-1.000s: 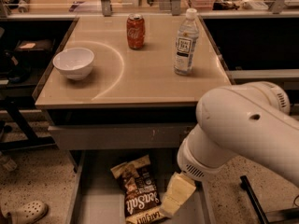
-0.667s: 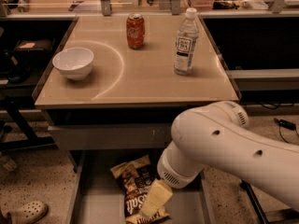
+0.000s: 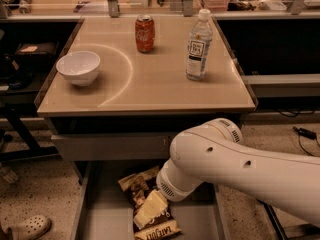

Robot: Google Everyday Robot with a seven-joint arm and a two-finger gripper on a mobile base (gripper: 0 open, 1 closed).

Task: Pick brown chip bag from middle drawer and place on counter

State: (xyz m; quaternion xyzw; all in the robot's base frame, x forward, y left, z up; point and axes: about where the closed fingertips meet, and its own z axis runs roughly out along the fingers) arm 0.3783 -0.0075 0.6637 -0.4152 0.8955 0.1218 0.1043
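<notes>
Though its grip cannot be told, the pincer (image 3: 149, 210) is seen at six o'clock over one chip bag (image 3: 134, 184); one bowl (image 3: 78, 68), one can (image 3: 145, 33), one bottle (image 3: 199, 46) are counted.

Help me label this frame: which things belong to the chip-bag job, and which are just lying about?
Job: brown chip bag, middle drawer holding it, counter, gripper low over the bag in the drawer.
Lying about: white bowl, red soda can, water bottle on the counter; shoe on the floor.

Wht arm (image 3: 250, 176) w/ dark screw holes (image 3: 248, 162), ribbed wrist (image 3: 172, 186); cream hand (image 3: 149, 210) btm-ctr.
</notes>
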